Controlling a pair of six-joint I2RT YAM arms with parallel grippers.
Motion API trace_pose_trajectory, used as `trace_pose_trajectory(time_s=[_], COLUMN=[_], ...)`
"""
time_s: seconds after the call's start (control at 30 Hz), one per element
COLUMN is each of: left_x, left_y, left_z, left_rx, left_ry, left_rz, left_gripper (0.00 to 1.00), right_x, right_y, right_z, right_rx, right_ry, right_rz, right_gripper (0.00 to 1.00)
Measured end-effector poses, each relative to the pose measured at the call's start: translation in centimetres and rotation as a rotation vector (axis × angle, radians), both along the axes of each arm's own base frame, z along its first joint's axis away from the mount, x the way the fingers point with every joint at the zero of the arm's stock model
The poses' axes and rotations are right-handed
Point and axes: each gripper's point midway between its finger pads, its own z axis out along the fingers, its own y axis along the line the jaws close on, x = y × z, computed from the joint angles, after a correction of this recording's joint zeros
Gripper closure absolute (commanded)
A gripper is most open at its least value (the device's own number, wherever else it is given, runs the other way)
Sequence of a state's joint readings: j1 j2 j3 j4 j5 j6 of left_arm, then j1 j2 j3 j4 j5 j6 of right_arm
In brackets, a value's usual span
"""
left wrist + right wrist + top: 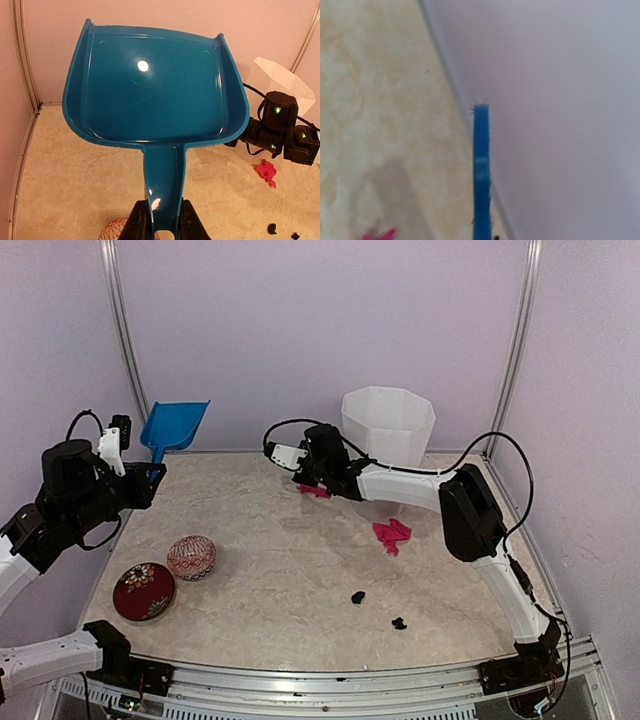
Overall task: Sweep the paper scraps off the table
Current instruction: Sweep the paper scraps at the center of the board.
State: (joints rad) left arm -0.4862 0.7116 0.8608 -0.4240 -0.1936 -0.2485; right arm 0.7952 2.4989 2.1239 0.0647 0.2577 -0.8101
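Note:
Paper scraps lie on the beige marble table point(260, 540): a magenta clump point(392, 535) right of centre, a smaller pink one point(313, 490) under my right gripper, and two black bits point(357, 596) point(398, 622) near the front. My left gripper point(161, 216) is shut on the handle of the blue dustpan point(150, 85) and holds it raised at the far left point(175, 428). My right gripper point(314, 478) hovers at the back centre with the blue brush point(481, 170) sticking out of it edge-on; its fingers are out of the wrist view. A pink scrap point(377, 234) shows beside the brush.
A tall white faceted bin point(388, 425) stands at the back right, just behind the right arm. A pink patterned egg-shaped box point(191, 557) and a round red tin point(143, 591) sit at the front left. Walls close off the back and both sides.

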Motion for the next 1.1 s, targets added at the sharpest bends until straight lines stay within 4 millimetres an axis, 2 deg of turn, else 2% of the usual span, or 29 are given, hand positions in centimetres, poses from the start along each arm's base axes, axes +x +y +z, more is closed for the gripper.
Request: trace_pose_trajectory(time_s=[0.17, 0.37, 0.5, 0.57, 0.63, 0.8, 0.93, 1.1], left_x=[0.2, 0.4, 0.6, 0.6, 0.6, 0.6, 0.8, 1.1], left_y=[0.1, 0.3, 0.4, 0.3, 0.3, 0.3, 0.2, 0.1], left_z=[-0.1, -0.1, -0.3, -0.4, -0.5, -0.6, -0.8, -1.2], left_rx=[-0.003, -0.004, 0.001, 0.002, 0.005, 0.007, 0.011, 0.021], left_ry=[0.002, 0.001, 0.007, 0.009, 0.012, 0.014, 0.019, 0.034], left_rz=[-0.007, -0.009, -0.007, -0.009, -0.009, -0.01, -0.01, -0.014], left_gripper=[1.0, 1.0, 1.0, 1.0, 1.0, 1.0, 1.0, 1.0], right_x=[-0.2, -1.0, -2.1, -2.7, -3.5, -7.0, -10.9, -16.5], right_y=[-0.3, -0.5, -0.8, -1.1, -1.5, -3.2, -5.3, -6.4], right_z=[-3.5, -5.8, -8.3, -8.7, -8.4, -7.2, -7.3, -7.6], right_rx=[-0.064, -0.104, -0.138, -0.149, -0.154, -0.151, -0.163, -0.174], right_ry=[0.073, 0.139, 0.197, 0.213, 0.228, 0.302, 0.372, 0.438], right_rz=[0.011, 0.034, 0.061, 0.074, 0.089, 0.139, 0.166, 0.2], right_gripper=[1.0, 1.0, 1.0, 1.0, 1.0, 1.0, 1.0, 1.0])
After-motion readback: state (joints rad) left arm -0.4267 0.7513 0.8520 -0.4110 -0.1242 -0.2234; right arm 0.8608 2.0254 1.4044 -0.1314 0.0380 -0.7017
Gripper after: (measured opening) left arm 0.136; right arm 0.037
